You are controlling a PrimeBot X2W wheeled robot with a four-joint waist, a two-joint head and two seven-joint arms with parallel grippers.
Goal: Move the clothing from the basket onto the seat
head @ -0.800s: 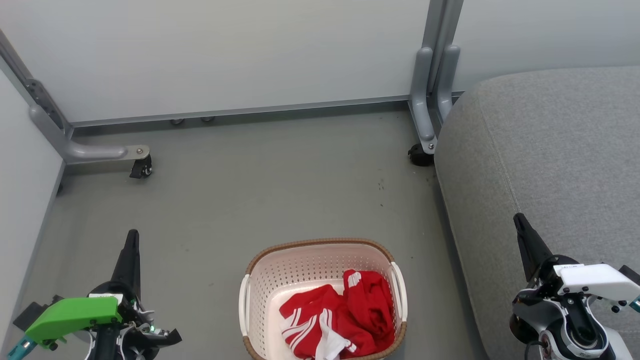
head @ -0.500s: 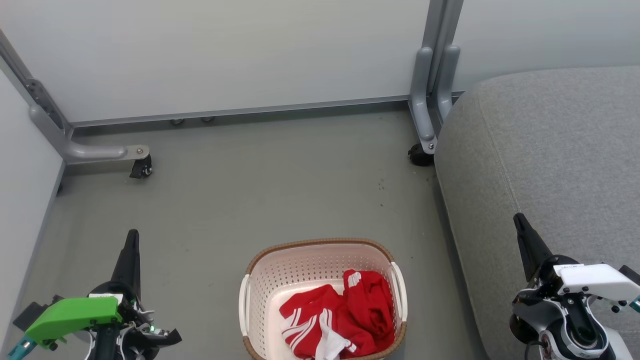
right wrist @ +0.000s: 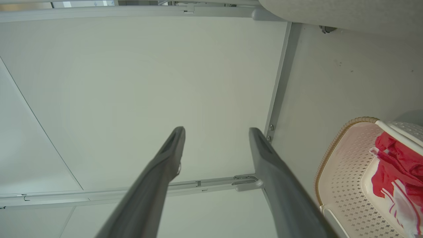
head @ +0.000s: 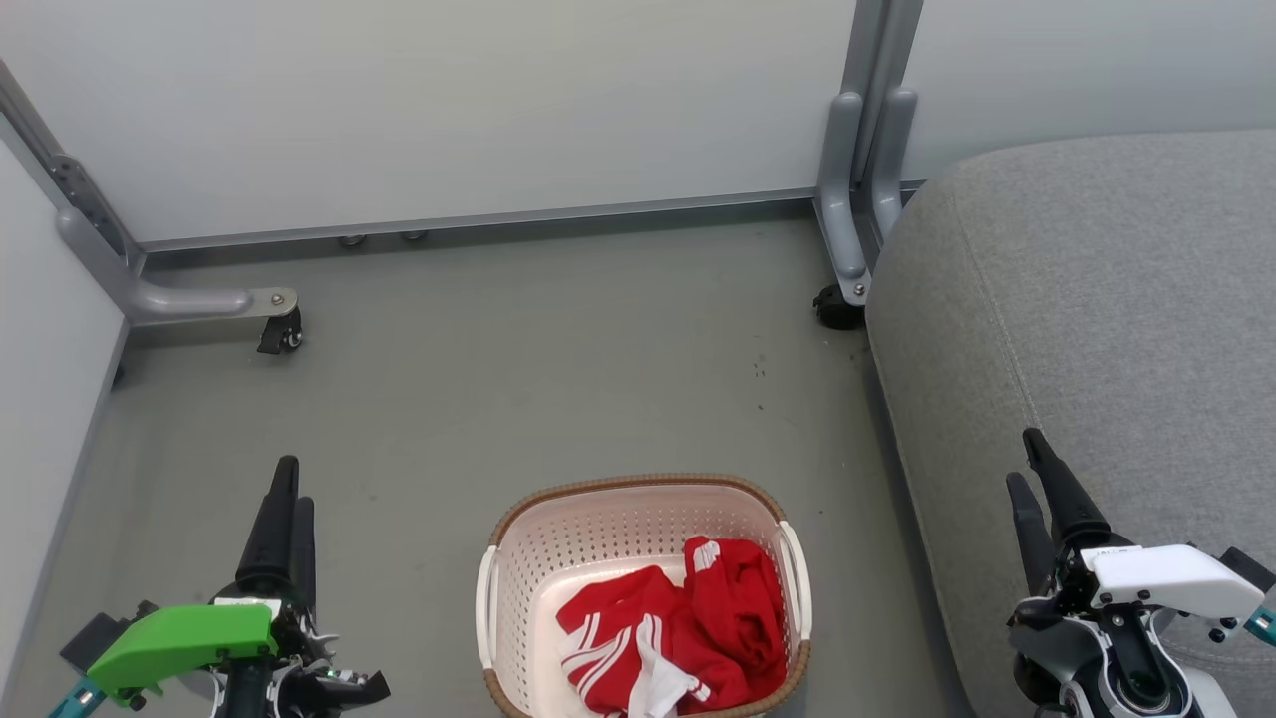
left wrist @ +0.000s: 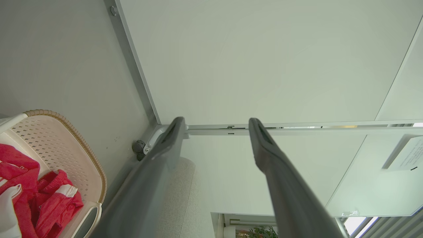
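Green-capped left arm (head: 174, 638), lower left of the head view: wrist high over the floor (head: 498, 379), left gripper (head: 295, 484) pointing up the view toward the far wall (head: 449, 110). Its two dark fingers are seen almost one behind the other. In the left wrist view they stand spread wide with nothing between them, so the jaws are parted and empty.

Caster (head: 281, 334): black, under a grey metal foot at the wall's base, far left, well beyond the left gripper.

Basket (head: 638, 483): cream, perforated, with a brown rim and a white handle on each side. It stands on the floor at bottom centre, between the two grippers and apart from both. A strip of floor shows between it and the seat.

Clothing (head: 698, 628): red with white stripes and trim, crumpled inside the basket in its near right part, below the rim.

Post (head: 865, 150): grey upright against the wall, coming down to the floor at the seat's far left corner.

Seat (head: 1097, 299): grey woven cushion with a rounded edge and one stitched seam, along the right side.

White-capped right arm (head: 1176, 578), lower right: wrist above the seat's near left edge, right gripper (head: 1024, 459) pointing up the view and leaning slightly left. In the right wrist view its fingers are spread wide and hold nothing.
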